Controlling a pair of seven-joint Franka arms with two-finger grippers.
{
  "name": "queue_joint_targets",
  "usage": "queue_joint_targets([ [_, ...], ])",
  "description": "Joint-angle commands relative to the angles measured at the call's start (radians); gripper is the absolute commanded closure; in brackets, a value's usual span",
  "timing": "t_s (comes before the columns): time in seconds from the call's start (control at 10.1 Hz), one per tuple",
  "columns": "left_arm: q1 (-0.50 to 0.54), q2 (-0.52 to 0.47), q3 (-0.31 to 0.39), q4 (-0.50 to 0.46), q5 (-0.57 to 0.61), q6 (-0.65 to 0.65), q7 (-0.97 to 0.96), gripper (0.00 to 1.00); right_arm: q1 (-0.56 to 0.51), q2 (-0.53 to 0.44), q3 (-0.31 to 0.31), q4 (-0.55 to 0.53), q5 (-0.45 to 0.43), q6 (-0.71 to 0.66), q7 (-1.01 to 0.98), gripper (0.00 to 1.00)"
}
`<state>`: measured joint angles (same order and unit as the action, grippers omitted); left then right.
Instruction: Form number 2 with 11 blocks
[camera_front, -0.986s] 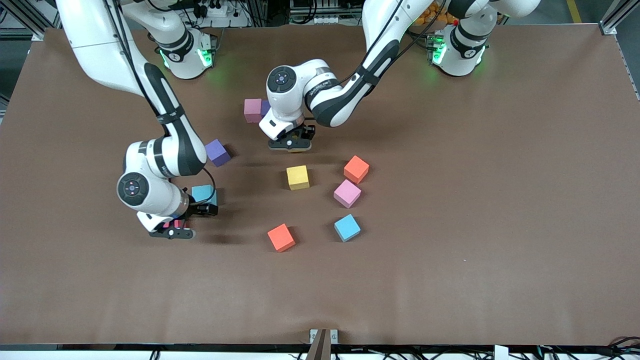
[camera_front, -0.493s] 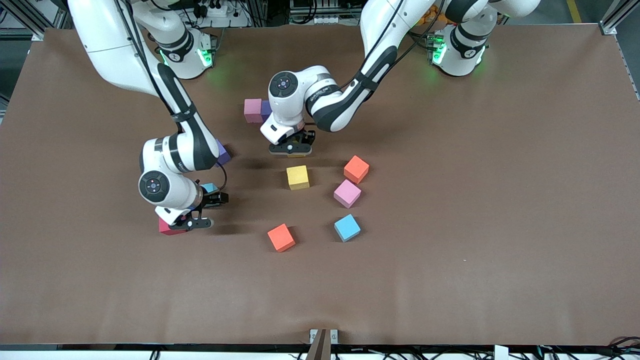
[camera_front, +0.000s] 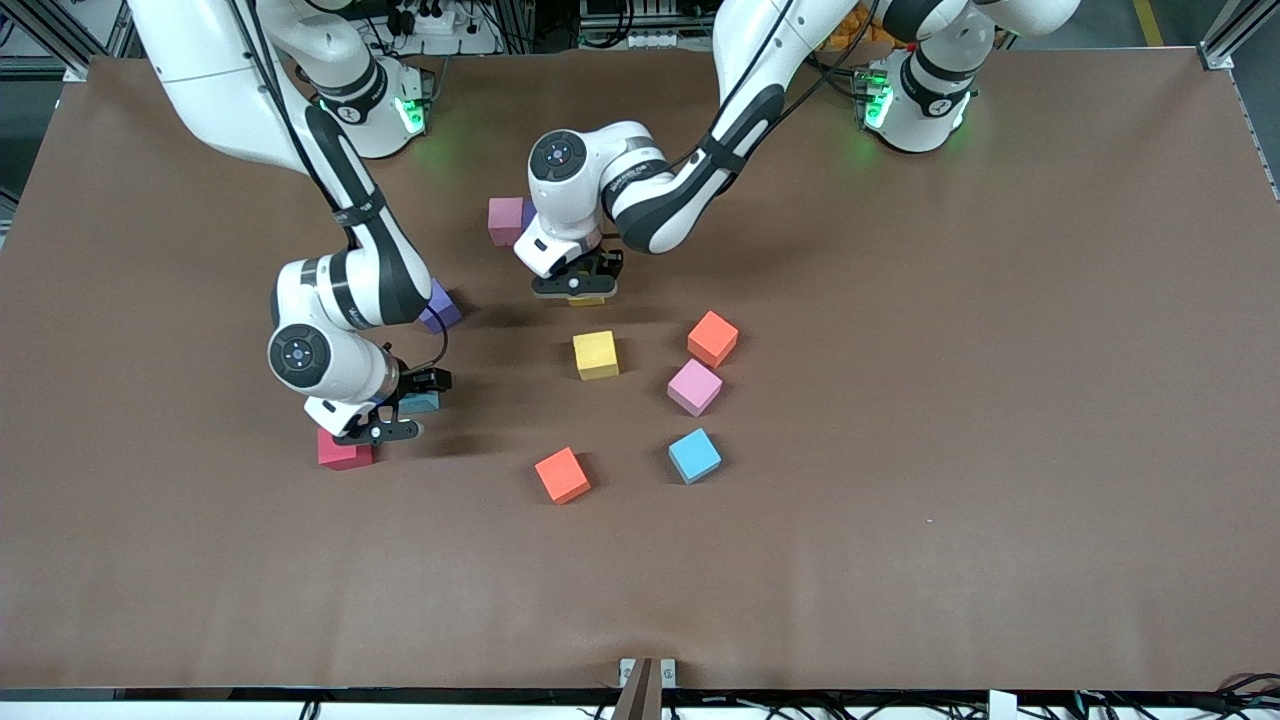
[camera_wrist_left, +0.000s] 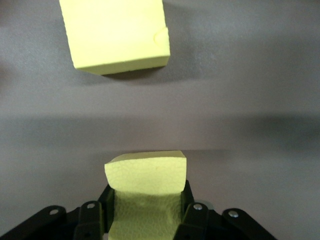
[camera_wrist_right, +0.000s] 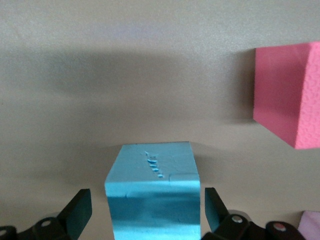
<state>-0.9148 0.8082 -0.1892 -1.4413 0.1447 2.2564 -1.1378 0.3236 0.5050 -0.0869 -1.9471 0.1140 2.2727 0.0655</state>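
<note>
My left gripper (camera_front: 575, 291) is shut on a yellow block (camera_wrist_left: 145, 180) and holds it over the table by the loose yellow block (camera_front: 596, 354). My right gripper (camera_front: 375, 431) is open, low over a light blue block (camera_wrist_right: 152, 192) with a gap at each finger. A red block (camera_front: 345, 452) lies right beside it. The other blocks lie scattered: pink (camera_front: 506, 220) with purple (camera_front: 529, 212) against it, purple (camera_front: 441, 310), orange (camera_front: 712, 338), pink (camera_front: 694, 386), light blue (camera_front: 694, 455), orange (camera_front: 562, 474). No number 2 shows.
The brown table (camera_front: 950, 400) carries nothing toward the left arm's end or near the front camera. Both arm bases stand along the edge farthest from that camera.
My right gripper has left the red block on the table and moved over the light blue block. My left gripper has shifted slightly with the yellow block.
</note>
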Motion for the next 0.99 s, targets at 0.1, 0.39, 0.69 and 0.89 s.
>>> queue_joint_targets([
  [0.1,-0.019,0.028,0.007,0.024,0.064,0.006,-0.043,0.95,-0.015,-0.034,0.003,-0.035,-0.013,0.008,-0.015,0.00],
  [0.39,-0.019,0.028,0.007,0.024,0.090,0.021,-0.043,0.95,-0.017,-0.034,0.001,-0.036,-0.013,0.008,-0.015,0.00],
  [0.69,-0.018,0.034,0.011,0.024,0.101,0.060,-0.043,0.95,-0.023,-0.033,0.001,-0.033,-0.013,0.008,-0.015,0.00],
  [0.89,-0.019,0.036,0.010,0.022,0.111,0.060,-0.063,0.95,-0.023,-0.028,0.001,-0.026,-0.011,0.011,-0.013,0.00],
])
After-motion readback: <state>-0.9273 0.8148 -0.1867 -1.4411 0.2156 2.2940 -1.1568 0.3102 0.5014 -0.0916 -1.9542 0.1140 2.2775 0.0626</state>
